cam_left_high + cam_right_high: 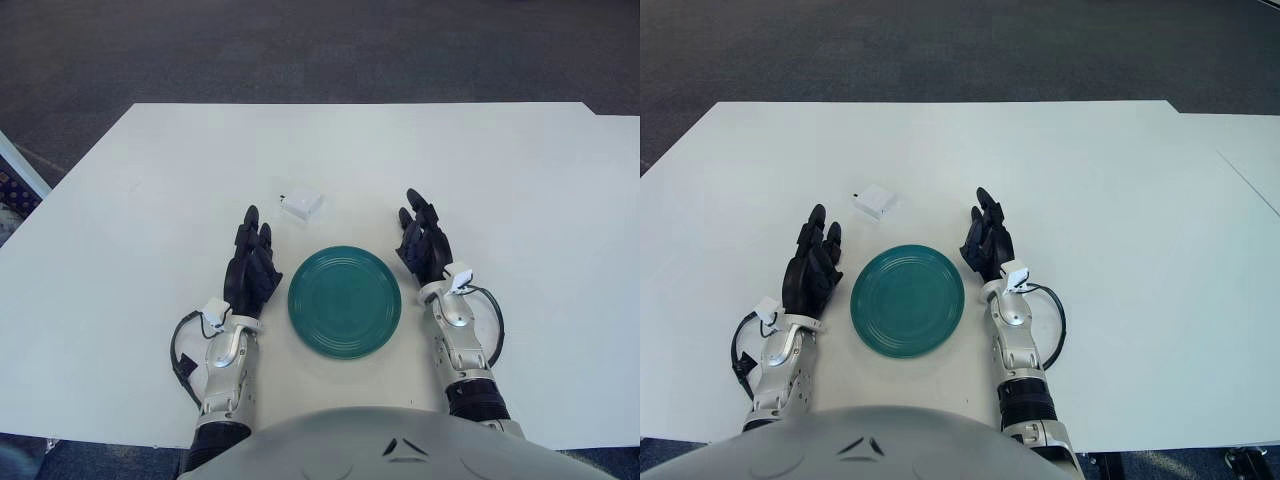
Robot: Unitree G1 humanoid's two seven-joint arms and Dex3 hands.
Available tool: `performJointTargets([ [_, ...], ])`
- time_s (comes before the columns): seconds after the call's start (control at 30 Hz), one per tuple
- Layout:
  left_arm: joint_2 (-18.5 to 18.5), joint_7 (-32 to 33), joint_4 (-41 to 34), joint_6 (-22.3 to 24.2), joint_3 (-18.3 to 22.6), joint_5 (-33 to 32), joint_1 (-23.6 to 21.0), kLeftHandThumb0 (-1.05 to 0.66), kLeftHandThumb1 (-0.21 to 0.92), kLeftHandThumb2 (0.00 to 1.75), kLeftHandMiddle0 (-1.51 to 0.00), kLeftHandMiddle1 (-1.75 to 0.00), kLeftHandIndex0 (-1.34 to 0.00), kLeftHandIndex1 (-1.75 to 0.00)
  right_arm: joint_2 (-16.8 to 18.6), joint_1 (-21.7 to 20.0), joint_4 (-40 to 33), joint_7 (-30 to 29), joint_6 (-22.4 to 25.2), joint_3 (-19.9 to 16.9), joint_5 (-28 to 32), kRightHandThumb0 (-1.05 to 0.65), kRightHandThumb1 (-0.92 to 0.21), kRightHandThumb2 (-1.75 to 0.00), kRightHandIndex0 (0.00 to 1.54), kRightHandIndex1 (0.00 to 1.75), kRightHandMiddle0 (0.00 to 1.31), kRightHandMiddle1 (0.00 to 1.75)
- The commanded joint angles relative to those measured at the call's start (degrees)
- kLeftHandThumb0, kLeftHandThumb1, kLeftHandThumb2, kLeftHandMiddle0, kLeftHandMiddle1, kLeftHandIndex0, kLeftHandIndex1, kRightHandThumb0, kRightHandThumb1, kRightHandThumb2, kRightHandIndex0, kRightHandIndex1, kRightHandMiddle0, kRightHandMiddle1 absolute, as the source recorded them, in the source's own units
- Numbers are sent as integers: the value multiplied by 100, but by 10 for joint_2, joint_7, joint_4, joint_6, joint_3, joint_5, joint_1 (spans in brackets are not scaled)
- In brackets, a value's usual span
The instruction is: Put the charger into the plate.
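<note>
We see the charger (301, 205), a small white block, lying on the white table (520, 220) just above and left of frame centre, apart from the plate (344, 302). The teal plate sits below it, near the middle of the frame, with nothing in it. Our left hand (250, 268) shows just left of the plate, fingers stretched out and holding nothing. Our right hand (424, 243) shows just right of the plate, fingers likewise extended and holding nothing.

White charger (301, 205) lies beyond green plate (344, 301), between left hand (251, 272) and right hand (424, 247).
</note>
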Motion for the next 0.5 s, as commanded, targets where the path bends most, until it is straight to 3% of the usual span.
performJointTargets([
  [0.0,0,2,18,33,4,-9,20,-105,92,89,0,0,0,0,-3,28,21,-8,35,-4,-4,-99,-92,-94,15,1,0,36],
  [0.47,0,-6,12,58,12,-47,16,-105,92,92,0,0,0,0,1,23,30,-8,29,-8,5,-99,-92,-92,16,0,0,37],
])
